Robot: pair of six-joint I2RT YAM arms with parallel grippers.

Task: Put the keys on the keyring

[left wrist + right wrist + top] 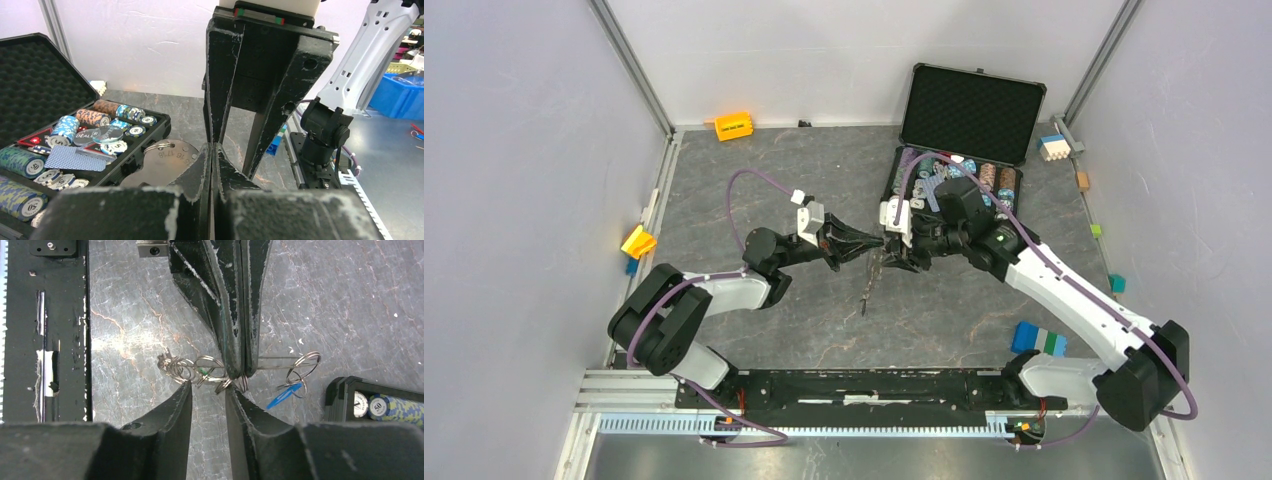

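Right wrist view has my right claw parted at the tangled silver wire keyring, whose thin rings my left claw clenches above the grey bench; retreating might snag rings, wrenching it loose.

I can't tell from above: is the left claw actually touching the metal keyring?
Touching. The right wrist view shows the left gripper, fingertips closed, pinching the keyring by its wire.
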